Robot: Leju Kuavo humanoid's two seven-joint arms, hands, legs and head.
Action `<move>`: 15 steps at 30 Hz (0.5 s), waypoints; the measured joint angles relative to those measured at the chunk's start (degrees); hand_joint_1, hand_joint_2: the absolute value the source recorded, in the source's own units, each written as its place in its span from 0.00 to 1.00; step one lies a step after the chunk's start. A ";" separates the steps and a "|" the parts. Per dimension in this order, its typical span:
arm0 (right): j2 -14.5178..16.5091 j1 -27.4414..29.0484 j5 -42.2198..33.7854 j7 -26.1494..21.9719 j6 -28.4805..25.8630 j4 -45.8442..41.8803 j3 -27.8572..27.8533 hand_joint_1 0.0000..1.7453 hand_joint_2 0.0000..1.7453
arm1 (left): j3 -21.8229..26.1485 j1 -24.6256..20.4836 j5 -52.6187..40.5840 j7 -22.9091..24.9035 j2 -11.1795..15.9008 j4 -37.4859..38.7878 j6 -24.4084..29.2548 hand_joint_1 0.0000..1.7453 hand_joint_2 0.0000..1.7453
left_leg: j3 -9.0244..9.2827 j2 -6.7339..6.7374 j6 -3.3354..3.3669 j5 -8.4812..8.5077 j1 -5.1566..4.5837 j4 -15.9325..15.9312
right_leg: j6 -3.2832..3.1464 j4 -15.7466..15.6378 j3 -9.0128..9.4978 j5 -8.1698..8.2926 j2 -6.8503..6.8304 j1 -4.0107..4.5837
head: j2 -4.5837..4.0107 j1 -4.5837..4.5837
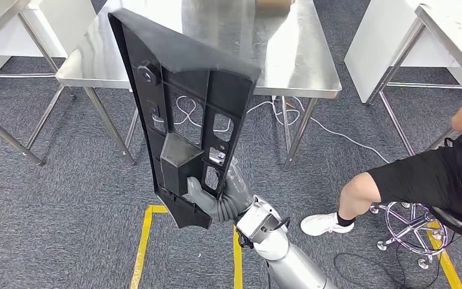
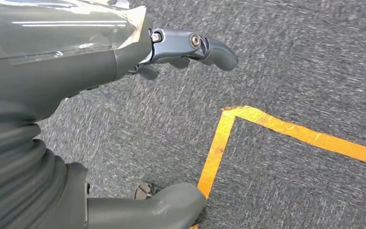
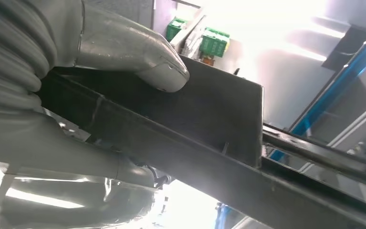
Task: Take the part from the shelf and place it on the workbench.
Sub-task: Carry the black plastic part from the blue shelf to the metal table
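A long black plastic part (image 1: 183, 114) with ribs and cut-outs stands nearly upright in the head view, in front of the steel workbench (image 1: 301, 66). My right hand (image 1: 213, 195) grips its lower end, thumb against a boxy section. In the right wrist view the grey thumb (image 3: 147, 62) presses on the part's dark wall (image 3: 209, 114). My left hand (image 2: 190, 47) hangs over the grey carpet in the left wrist view, fingers open and holding nothing.
A person in black shorts (image 1: 421, 174) sits on a wheeled stool (image 1: 412, 226) at the right. Yellow tape lines (image 1: 144, 241) mark the carpet. White cables (image 1: 331, 129) trail under the workbench. More steel tables (image 1: 451, 24) stand left and right.
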 joint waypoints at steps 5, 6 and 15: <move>-0.38 0.39 0.07 0.01 0.00 0.02 -0.01 1.00 1.00 | 0.00 0.15 -0.03 0.00 -0.24 0.02 -0.03 0.00 1.00 | 2.86 -0.51 -0.59 -2.50 -0.05 0.08 | 1.97 -6.62 -2.19 5.02 -0.13 -0.44 | 0.00 0.10; -0.43 0.41 0.10 0.00 0.00 0.05 0.00 1.00 1.00 | 0.01 0.15 -0.05 0.00 -0.26 0.03 -0.04 0.00 1.00 | 3.39 -0.62 -0.87 -3.09 -0.11 0.14 | 1.95 -9.80 -1.32 7.11 -0.30 -0.47 | -0.01 0.11; 0.00 0.33 0.46 -0.10 0.00 -0.13 -0.03 1.00 1.00 | -0.01 0.03 -0.50 -0.27 -0.25 0.00 -0.11 0.00 1.00 | -4.15 -0.10 -3.64 -8.05 0.33 14.26 | -2.59 -13.70 2.80 8.68 -0.30 -0.92 | 0.01 -0.09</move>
